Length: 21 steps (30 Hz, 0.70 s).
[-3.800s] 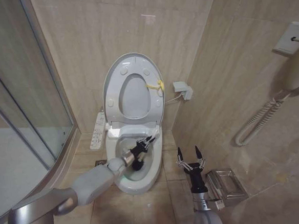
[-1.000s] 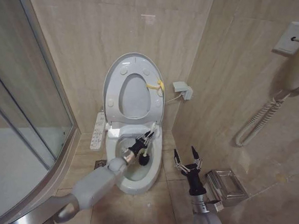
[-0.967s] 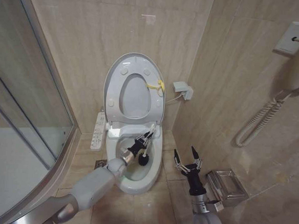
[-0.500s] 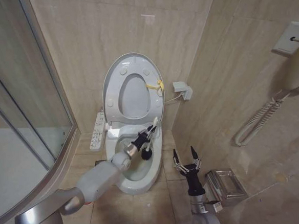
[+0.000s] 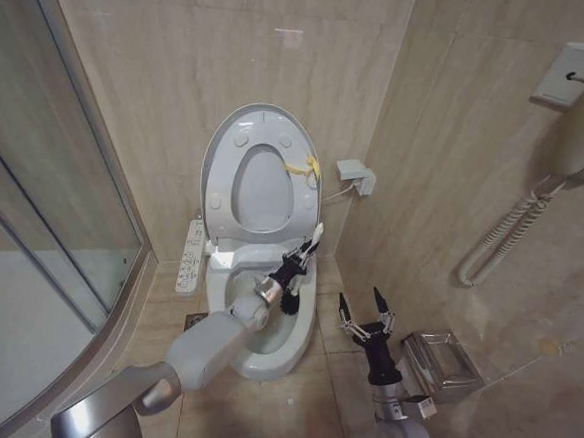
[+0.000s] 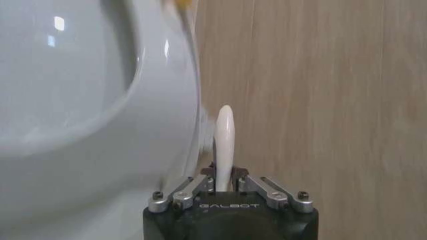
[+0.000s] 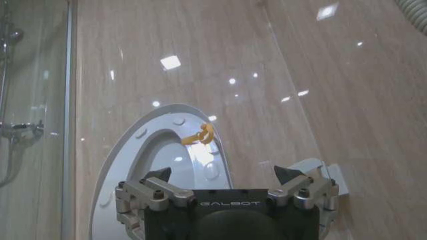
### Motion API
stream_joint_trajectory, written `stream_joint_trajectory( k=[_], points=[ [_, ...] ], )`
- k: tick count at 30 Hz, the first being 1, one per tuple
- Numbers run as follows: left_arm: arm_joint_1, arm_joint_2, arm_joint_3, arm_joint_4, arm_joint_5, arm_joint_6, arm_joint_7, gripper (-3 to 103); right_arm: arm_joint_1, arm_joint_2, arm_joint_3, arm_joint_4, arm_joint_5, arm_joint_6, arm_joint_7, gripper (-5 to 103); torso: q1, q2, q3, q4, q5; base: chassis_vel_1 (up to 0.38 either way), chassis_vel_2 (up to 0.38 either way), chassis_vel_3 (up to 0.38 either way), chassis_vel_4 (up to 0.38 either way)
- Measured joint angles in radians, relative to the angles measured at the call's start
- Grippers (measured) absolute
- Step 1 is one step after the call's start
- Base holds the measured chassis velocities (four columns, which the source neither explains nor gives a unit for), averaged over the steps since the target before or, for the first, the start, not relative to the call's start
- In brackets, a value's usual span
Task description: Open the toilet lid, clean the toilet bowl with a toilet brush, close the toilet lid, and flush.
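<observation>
The location was a small tiled bathroom. Beige glossy tiles covered the walls (image 5: 181, 91) and floor (image 5: 289, 409). A white floor-standing toilet bowl (image 5: 304, 335) stood in the corner with its toilet lid (image 5: 222, 139) raised. A curved glass shower enclosure (image 5: 42, 212) adjoined it, and a wall-mounted hair dryer (image 5: 579, 129) hung nearby.

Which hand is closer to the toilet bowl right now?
Left. The left hand holds the toilet brush over the toilet bowl; the right hand hangs open beside it, above the floor.
</observation>
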Motion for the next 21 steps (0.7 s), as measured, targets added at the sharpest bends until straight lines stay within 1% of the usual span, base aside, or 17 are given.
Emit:
stream_joint_trajectory(
  k=[2, 6, 8, 12, 15, 16, 18, 19, 21],
  points=[
    [0.025, 0.019, 0.004, 0.010, 0.014, -0.003, 0.007, 15, -0.001, -0.003, 0.003, 0.000, 0.000, 0.001, 0.000, 100, 0.000, 0.000, 0.000, 0.0009, 0.0000, 0.000, 0.000, 0.000, 0.000],
    [0.027, 0.035, 0.003, -0.013, 0.014, -0.007, 0.008, 15, -0.001, -0.005, 0.004, 0.000, 0.000, 0.002, 0.000, 100, 0.000, 0.000, 0.000, 0.0006, -0.0001, 0.000, 0.000, 0.000, 0.000],
    [-0.002, 0.028, -0.006, -0.047, -0.001, -0.007, 0.001, 15, -0.001, 0.001, 0.002, 0.000, -0.002, 0.002, 0.000, 100, 0.000, 0.000, 0.000, -0.0005, -0.0001, 0.000, 0.000, 0.000, 0.000],
    [-0.029, 0.008, -0.016, -0.059, -0.012, -0.006, 0.000, 15, -0.003, 0.010, 0.000, 0.000, -0.009, 0.002, 0.000, 100, 0.000, 0.000, 0.000, -0.0009, 0.0000, 0.000, 0.000, 0.000, 0.000],
    [-0.020, 0.010, -0.017, -0.040, -0.006, -0.006, 0.005, 15, -0.006, 0.012, -0.001, 0.000, -0.011, 0.003, 0.000, 100, 0.000, 0.000, 0.000, -0.0007, 0.0001, 0.000, 0.000, 0.000, 0.000],
    [-0.009, 0.016, -0.018, -0.031, -0.002, -0.006, 0.008, 15, -0.006, 0.013, -0.001, 0.000, -0.011, 0.003, 0.000, 100, 0.000, 0.000, 0.000, -0.0006, 0.0000, 0.000, 0.000, 0.000, 0.000],
    [0.040, 0.050, -0.023, -0.017, 0.013, -0.007, 0.020, 15, -0.008, 0.010, 0.000, 0.001, -0.011, 0.004, 0.000, 100, 0.000, 0.000, 0.000, 0.0006, -0.0003, 0.000, 0.000, 0.000, 0.000],
    [0.040, 0.050, -0.023, -0.017, 0.013, -0.007, 0.020, 15, -0.008, 0.010, 0.000, 0.001, -0.011, 0.004, 0.000, 100, 0.000, 0.000, 0.000, 0.0006, -0.0003, 0.000, 0.000, 0.000, 0.000],
    [0.062, 0.076, -0.030, -0.025, 0.018, -0.010, 0.023, 15, -0.008, 0.008, 0.001, 0.001, -0.011, 0.004, 0.000, 100, 0.000, 0.000, 0.000, 0.0006, -0.0002, 0.000, 0.000, 0.000, 0.000]
  ],
)
